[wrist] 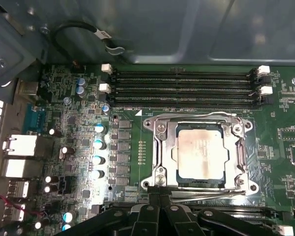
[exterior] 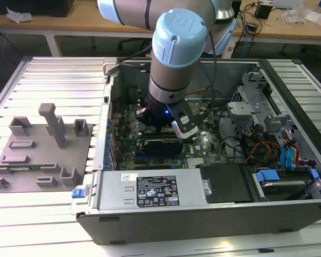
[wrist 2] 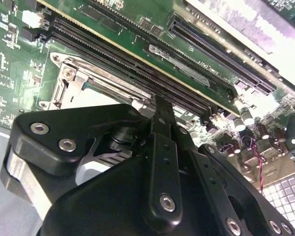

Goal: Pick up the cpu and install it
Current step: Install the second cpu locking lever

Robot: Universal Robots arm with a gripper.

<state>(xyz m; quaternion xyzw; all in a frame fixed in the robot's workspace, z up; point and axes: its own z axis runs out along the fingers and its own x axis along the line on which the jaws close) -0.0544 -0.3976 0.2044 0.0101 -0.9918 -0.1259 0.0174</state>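
I'm down inside the open case [exterior: 150, 214], my gripper [wrist: 160, 206] just beside the socket [wrist: 160, 130] on the motherboard [wrist: 280, 137]. The cpu [wrist: 199, 151] sits flat in the socket frame, below the memory slots [wrist: 182, 88]. Jaws look pinched together with nothing between them. Grey tray [exterior: 27, 176] lies at the exterior view's left.

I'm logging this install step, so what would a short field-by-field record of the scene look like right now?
setting: open computer case lying on a slatted table
gripper: low over the motherboard, beside the socket; it is shut with nothing in it
cpu: pale silver chip sitting inside the metal socket frame, not held
memory slots: four parallel slots beside the socket
grey tray: on the table at the exterior view's left, outside the case
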